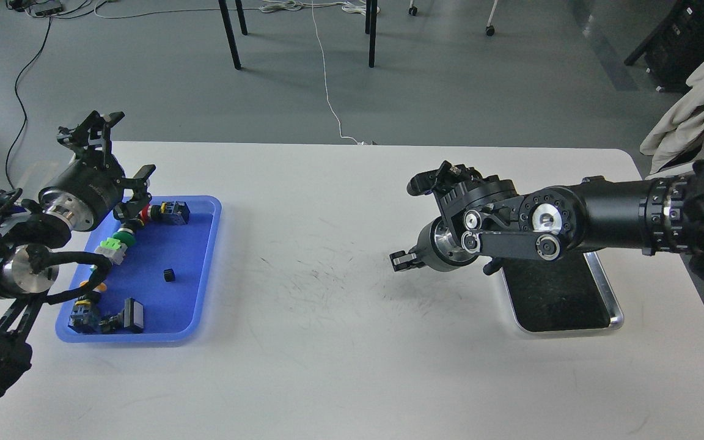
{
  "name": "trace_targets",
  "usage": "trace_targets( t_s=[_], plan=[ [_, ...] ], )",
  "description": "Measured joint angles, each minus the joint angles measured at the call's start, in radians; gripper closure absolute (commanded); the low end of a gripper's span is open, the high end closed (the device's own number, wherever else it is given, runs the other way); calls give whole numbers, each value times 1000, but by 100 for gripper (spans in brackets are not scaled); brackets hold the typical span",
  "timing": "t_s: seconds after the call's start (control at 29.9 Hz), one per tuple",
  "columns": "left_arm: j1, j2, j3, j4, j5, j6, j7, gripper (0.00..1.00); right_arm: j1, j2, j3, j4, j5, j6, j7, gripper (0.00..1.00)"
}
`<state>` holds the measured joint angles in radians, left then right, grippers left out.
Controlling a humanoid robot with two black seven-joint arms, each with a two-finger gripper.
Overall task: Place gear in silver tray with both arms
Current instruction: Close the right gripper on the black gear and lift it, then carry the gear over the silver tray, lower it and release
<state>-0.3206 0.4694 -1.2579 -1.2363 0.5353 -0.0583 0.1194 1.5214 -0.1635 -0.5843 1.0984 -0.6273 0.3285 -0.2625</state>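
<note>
A small black part (169, 275), possibly the gear, lies in the middle of the blue tray (205, 269) at the left. My left gripper (115, 157) is open and empty, raised above the tray's far left corner. The silver tray (612, 299) sits at the right, its dark bottom empty and its far end hidden under my right arm. My right gripper (401, 260) hovers just above the table, left of the silver tray. It looks large and dark, and its fingers cannot be told apart.
The blue tray also holds several coloured button and switch parts (113, 247) along its left side and black blocks (126, 316) near its front. Scuffed white table (315, 275) lies between the two trays. Chair legs and cables are on the floor beyond.
</note>
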Motion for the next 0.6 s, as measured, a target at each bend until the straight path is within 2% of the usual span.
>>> trace_targets(
  t_s=[0.17,0.3,0.47,0.6],
  plan=[
    [0,0,0,0,0,0,-1,2,72,-136,20,114,0,2,0,98],
    [0,0,0,0,0,0,-1,2,96,-290,24,213,-48,3,0,98],
    [0,-4,1,0,0,0,-1,2,67,-437,-7,228,-274,3,20,98],
    [0,-6,3,0,0,0,-1,2,16,-493,-20,224,-389,3,38,98]
  ],
)
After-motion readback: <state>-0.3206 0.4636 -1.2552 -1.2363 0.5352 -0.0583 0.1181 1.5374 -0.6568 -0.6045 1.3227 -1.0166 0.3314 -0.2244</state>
